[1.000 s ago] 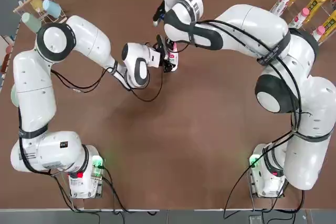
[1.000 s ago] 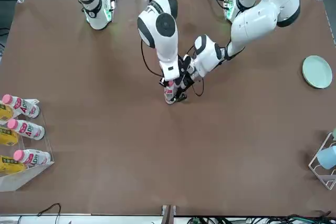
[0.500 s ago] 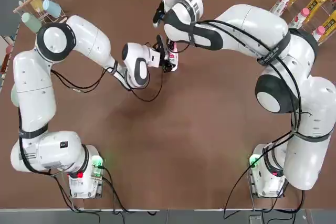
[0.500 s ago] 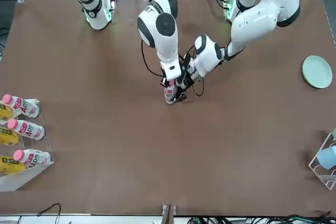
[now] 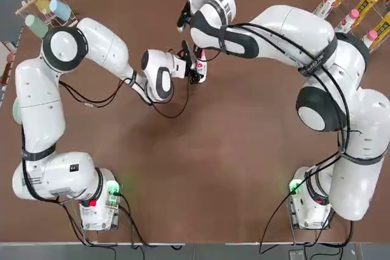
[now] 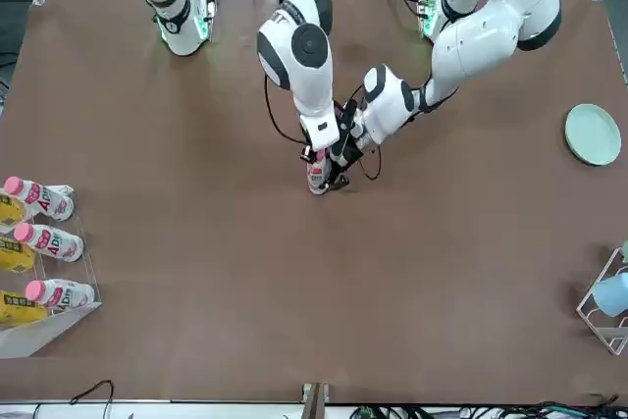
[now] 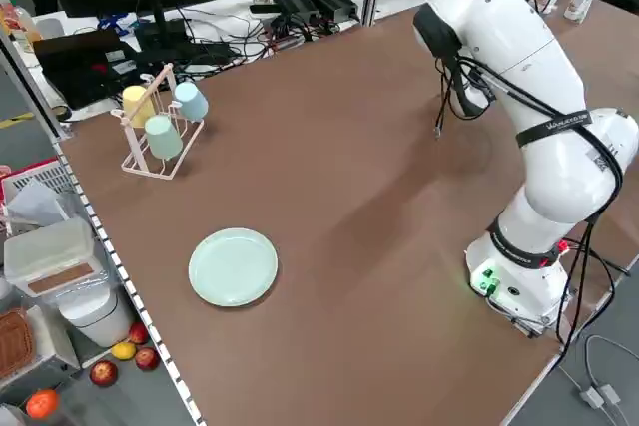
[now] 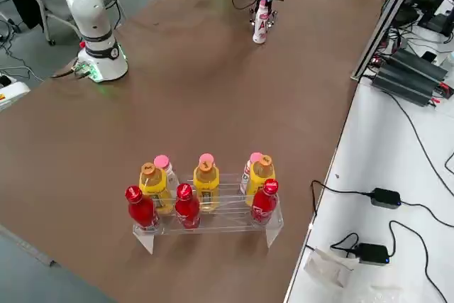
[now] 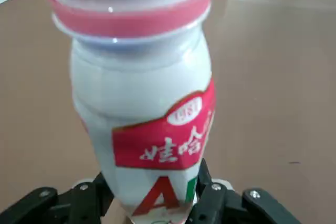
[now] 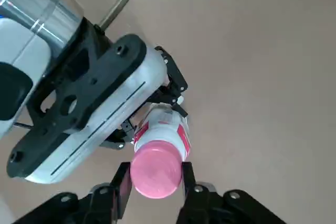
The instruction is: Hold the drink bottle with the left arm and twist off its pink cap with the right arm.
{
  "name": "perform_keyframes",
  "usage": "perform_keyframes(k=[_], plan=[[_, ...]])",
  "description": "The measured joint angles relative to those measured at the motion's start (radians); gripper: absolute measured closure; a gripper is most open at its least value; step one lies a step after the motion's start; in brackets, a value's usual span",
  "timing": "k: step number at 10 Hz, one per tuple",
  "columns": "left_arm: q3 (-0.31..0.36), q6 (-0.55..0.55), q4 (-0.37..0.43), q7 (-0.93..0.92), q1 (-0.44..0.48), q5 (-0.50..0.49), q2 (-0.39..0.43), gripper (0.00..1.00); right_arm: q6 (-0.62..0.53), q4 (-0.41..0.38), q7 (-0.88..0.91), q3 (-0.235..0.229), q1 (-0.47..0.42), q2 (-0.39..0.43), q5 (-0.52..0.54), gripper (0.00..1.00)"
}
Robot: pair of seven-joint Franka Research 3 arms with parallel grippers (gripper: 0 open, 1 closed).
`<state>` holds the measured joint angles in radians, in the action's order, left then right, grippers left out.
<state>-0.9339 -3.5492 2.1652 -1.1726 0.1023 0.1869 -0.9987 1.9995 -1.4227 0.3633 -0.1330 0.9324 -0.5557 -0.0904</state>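
Note:
The drink bottle [image 6: 316, 178] stands upright mid-table, white with a pink-red label [image 9: 167, 139]. My left gripper [image 9: 152, 203] comes in from the side, and its black fingers [image 9: 210, 195] are shut on the bottle's lower body [image 5: 202, 72]. From above, my right gripper [image 10: 154, 179] is shut on the pink cap [image 10: 155, 174], one finger [image 10: 122, 182] on each side. In the left wrist view only the pink cap's lower edge shows at the top, lifted off its ring with the white neck bare between. The right side view shows the drink bottle [image 8: 261, 23] under both grippers.
A clear rack with several yellow, red and pink-capped bottles [image 8: 206, 193] sits at the table's far right corner [image 5: 359, 4]. A pale green plate [image 6: 593, 134] and a cup rack [image 7: 160, 122] lie on my left side. Open brown tabletop surrounds the bottle.
The right arm's wrist has held still above the bottle. The bottle and the left gripper have stayed in place.

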Motion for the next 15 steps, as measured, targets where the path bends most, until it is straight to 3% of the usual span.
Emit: perform_keyframes(k=[4, 6, 10, 12, 15], plan=[[0.0, 0.0, -0.001, 0.0, -0.001, 0.0, -0.001, 0.38, 0.002, 0.026, -0.002, 0.003, 0.002, 0.002, -0.003, 0.56], [0.0, 0.0, -0.002, 0.0, -0.001, 0.0, -0.001, 0.38, -0.052, 0.027, -0.004, -0.011, -0.008, 0.01, -0.002, 0.56], [0.0, 0.0, -0.002, 0.0, -0.001, 0.0, -0.001, 0.38, -0.159, 0.002, -0.001, -0.06, -0.137, 0.044, 0.012, 0.56], [0.0, 0.0, -0.002, 0.0, 0.0, -0.001, -0.001, 0.37, -0.072, -0.073, 0.0, -0.062, -0.189, 0.044, 0.012, 0.55], [0.006, 0.0, -0.016, 0.0, -0.001, -0.001, -0.007, 0.26, 0.18, -0.285, -0.001, -0.061, -0.202, 0.032, 0.012, 0.54]])
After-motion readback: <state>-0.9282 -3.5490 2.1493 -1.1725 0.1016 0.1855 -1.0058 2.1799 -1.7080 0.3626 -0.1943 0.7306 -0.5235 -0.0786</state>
